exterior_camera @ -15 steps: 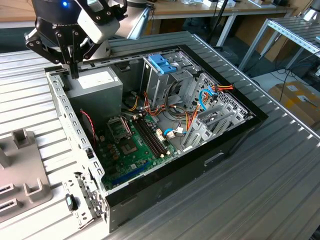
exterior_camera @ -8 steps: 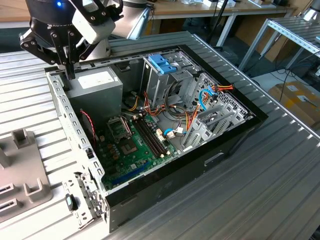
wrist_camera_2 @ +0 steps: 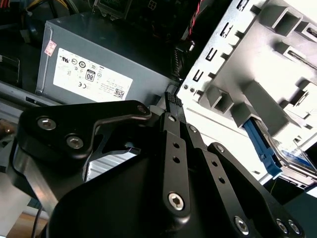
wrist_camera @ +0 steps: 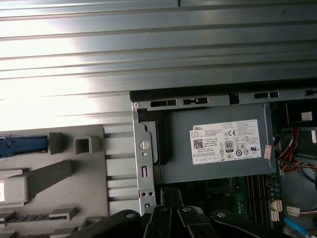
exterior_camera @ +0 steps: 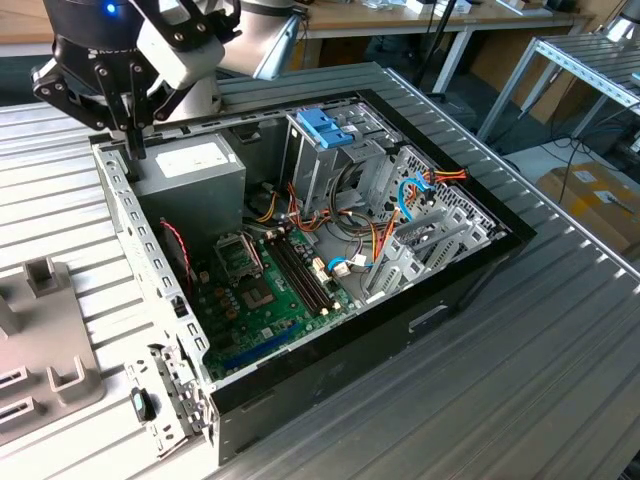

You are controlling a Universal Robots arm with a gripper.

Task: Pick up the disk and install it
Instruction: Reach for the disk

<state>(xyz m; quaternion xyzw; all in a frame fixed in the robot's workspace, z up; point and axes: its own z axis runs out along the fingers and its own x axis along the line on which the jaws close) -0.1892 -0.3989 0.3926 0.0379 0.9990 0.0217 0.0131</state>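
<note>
My gripper (exterior_camera: pixel 131 138) hangs over the back corner of the open computer case (exterior_camera: pixel 118 205), at the exterior view's upper left, right beside the grey power-supply box (exterior_camera: pixel 195 165). Its black fingers are shut with nothing between them, and in the second wrist view the gripper (wrist_camera_2: pixel 171 98) tapers to a single tip. What looks like the disk (wrist_camera_2: pixel 297 157), a flat silver piece with a blue rail (wrist_camera_2: pixel 260 144) along its side, lies in the grey holder (wrist_camera_2: pixel 257 89) outside the case. It is partly cut off by the picture's edge. The blue rail (wrist_camera: pixel 22 145) is also in the first wrist view.
Inside the case are a green motherboard (exterior_camera: pixel 270 290), coloured cables and a metal drive cage with a blue plastic top (exterior_camera: pixel 325 130). The grey holder (exterior_camera: pixel 45 340) stands on the ribbed metal table (exterior_camera: pixel 520 380) at the exterior view's left. Benches and a cardboard box stand beyond.
</note>
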